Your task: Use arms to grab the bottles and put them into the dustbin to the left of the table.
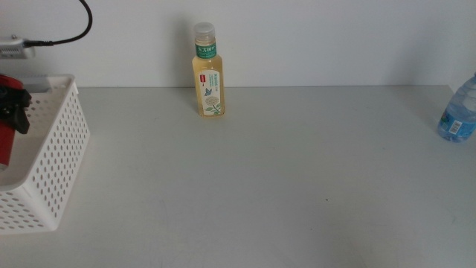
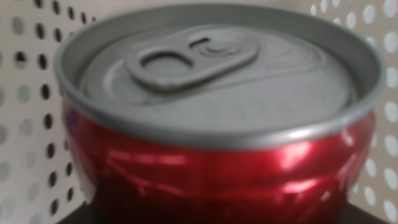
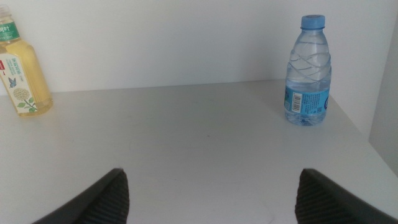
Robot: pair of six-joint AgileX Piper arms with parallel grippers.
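Observation:
The red soda can (image 2: pixel 217 168) fills the left wrist view, with perforated dustbin walls behind it. In the middle view my left gripper (image 1: pixel 13 104) hangs over the white dustbin (image 1: pixel 52 171) at the table's left edge, shut on the can (image 1: pixel 4 145). The yellow tea bottle (image 1: pixel 208 71) stands upright at the back of the table. The blue-capped water bottle (image 1: pixel 457 112) stands at the far right edge. My right gripper (image 3: pixel 211 208) is open and empty, low over the table, facing the water bottle (image 3: pixel 308 71) and the tea bottle (image 3: pixel 22 74); it is outside the middle view.
A white wall runs behind the grey table (image 1: pixel 268 179). A black cable (image 1: pixel 71 30) loops above the dustbin at the top left. The table's right edge meets a white side wall just beyond the water bottle.

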